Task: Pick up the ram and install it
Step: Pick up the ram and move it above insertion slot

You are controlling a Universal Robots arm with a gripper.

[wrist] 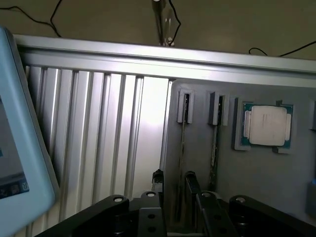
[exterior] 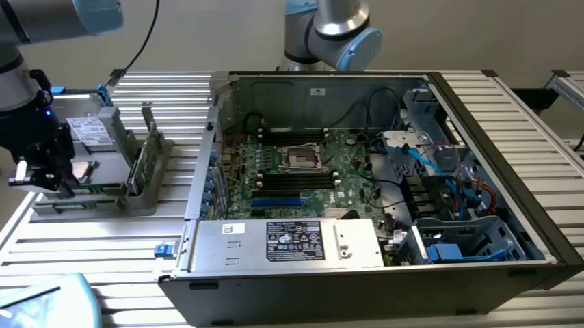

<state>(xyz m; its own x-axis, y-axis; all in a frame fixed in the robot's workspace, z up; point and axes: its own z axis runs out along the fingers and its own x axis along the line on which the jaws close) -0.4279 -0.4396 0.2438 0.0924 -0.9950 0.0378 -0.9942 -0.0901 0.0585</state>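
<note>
Two ram sticks stand on edge in slots of a grey holder (wrist: pixel 256 177): one ram (wrist: pixel 183 143) runs toward my gripper, the other (wrist: pixel 215 148) lies beside it. In the exterior view a green ram (exterior: pixel 139 167) stands upright in that holder (exterior: pixel 109 198) at the left of the case. My gripper (wrist: pixel 174 181) hangs open above the holder's edge, one dark fingertip (wrist: pixel 157 178) on each side of the nearer stick's line, nothing held. From outside, the gripper (exterior: pixel 44 183) is over the holder's left end. Black memory slots (exterior: pixel 292 181) lie on the motherboard.
An open computer case (exterior: pixel 493 109) fills the middle of the ribbed metal table (exterior: pixel 100 246), with a power supply (exterior: pixel 292 242) at its front and cables at the exterior view's right. A silver-topped processor (wrist: pixel 266 126) sits in the holder. A pale blue device (wrist: pixel 15 148) lies close by.
</note>
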